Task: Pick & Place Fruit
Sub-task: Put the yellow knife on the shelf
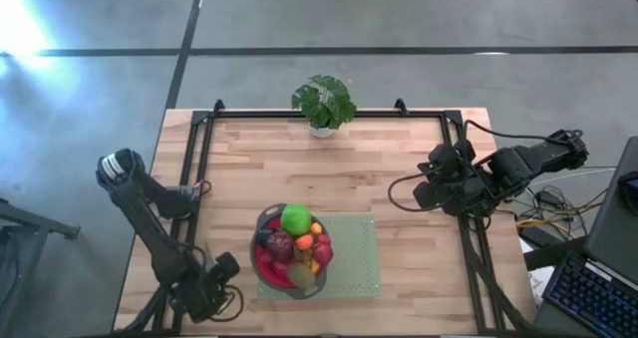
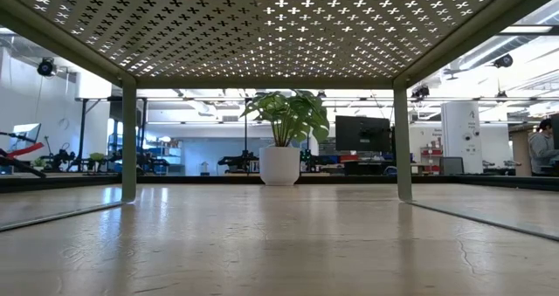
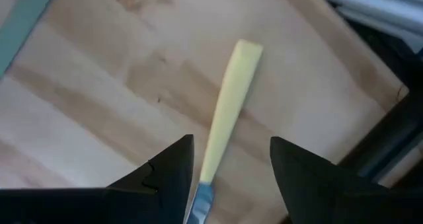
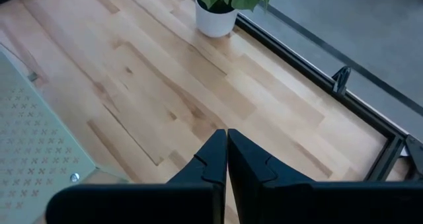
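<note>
Left claw (image 3: 231, 171) parted astride knife (image 3: 228, 112); fruit (image 1: 295, 244) heaped in bowl (image 1: 265, 270).

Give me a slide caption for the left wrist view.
Left gripper hovers, jaws apart, over a pale-handled knife lying on the wooden table.

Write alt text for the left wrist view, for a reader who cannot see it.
The left gripper hangs over the wooden table with its two dark fingers open on either side of a pale-handled knife, not touching it. The knife lies flat, its handle pointing away from the gripper and its metal blade starting between the fingers.
</note>
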Controlling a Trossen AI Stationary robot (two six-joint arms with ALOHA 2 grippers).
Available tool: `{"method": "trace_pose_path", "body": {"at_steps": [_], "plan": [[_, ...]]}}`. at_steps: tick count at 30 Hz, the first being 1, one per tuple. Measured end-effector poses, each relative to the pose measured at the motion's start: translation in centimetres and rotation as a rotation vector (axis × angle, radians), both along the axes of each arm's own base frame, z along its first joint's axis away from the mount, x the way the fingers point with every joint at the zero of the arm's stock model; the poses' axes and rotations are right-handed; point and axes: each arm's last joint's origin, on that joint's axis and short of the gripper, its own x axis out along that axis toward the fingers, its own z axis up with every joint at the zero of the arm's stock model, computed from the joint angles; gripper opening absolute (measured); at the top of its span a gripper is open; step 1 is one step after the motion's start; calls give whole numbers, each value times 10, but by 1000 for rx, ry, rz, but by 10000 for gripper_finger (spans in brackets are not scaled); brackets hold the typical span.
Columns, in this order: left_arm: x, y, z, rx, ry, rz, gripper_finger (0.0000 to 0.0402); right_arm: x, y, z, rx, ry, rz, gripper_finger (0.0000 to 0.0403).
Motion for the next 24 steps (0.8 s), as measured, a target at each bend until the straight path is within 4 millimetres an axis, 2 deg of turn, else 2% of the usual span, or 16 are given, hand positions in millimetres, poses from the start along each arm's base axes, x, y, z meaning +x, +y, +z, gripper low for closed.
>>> {"method": "trace_pose_path", "body": {"at_steps": [13, 18, 24], "plan": [[5, -16, -31, 83, 14, -19, 204, 1, -2, 0, 1, -3, -15, 8], [8, -27, -34, 3, -19, -47, 204, -1, -3, 1, 3, -7, -15, 8], [7, -28, -39, 18, -11, -57, 202, -1, -3, 1, 3, -9, -15, 8]]}}
